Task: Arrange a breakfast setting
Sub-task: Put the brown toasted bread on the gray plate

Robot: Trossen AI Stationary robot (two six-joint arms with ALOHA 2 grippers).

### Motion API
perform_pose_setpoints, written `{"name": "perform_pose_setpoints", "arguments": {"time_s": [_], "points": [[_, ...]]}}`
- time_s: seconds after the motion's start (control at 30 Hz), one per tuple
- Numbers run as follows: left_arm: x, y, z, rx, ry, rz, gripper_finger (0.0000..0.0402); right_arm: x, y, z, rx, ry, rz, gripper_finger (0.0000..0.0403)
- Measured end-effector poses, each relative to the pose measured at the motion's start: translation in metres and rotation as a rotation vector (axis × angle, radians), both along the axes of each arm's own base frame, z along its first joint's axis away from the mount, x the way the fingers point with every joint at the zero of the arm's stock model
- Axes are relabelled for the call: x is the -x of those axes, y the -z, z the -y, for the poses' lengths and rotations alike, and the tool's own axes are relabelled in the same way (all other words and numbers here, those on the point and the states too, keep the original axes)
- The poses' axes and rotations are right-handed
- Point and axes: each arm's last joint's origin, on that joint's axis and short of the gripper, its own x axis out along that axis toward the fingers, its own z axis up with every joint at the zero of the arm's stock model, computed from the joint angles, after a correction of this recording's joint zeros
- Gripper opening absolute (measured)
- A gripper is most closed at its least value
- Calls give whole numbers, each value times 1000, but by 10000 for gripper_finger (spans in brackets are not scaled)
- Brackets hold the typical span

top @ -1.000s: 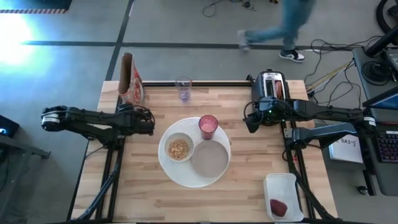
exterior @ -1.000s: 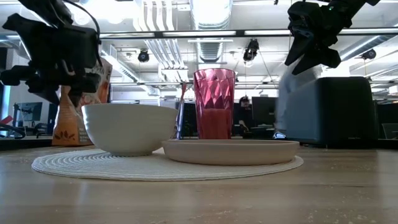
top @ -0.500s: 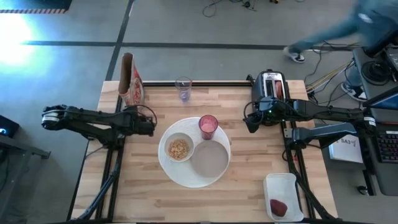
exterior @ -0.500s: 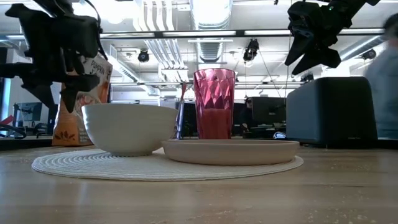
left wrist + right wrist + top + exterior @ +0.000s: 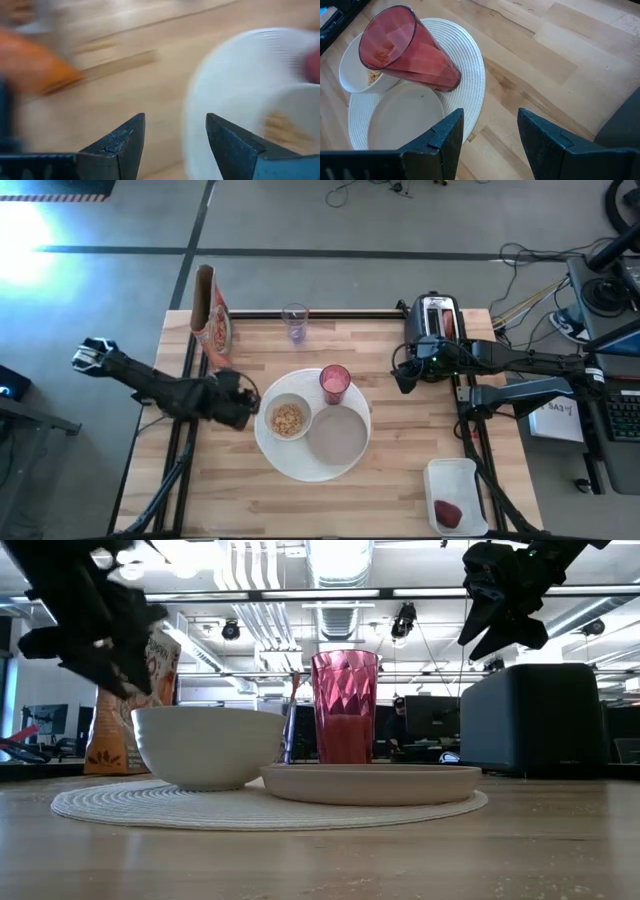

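Bowl (image 5: pixel 295 125) blurred beyond left claw (image 5: pixel 175 137)

Bare table (image 5: pixel 400 470) lies open near the tray (image 5: pixel 455 480); the toaster (image 5: pixel 435 320) and cereal bag (image 5: pixel 210 310) crowd the far edge.

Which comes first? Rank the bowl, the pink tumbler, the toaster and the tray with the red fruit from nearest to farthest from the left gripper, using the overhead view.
From the left gripper, open at the mat's left edge:
1. Small white bowl, right beside it on the mat.
2. Pink tumbler, farther right, at the mat's back edge.
3. Toaster, back right of the table.
4. White tray holding the red fruit, front right corner.
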Motion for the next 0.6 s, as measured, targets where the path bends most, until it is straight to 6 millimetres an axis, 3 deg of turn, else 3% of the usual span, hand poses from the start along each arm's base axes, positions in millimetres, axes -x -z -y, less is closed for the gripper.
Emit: {"name": "perform_pose_setpoints", "arguments": {"time_s": [0.23,0.6], "points": [[-8,-2,33,-80,235,172,194,0,0,0,0,0,0,176],[-13,-16,53,-148,368,263,194,0,0,0,0,0,0,176]]}}
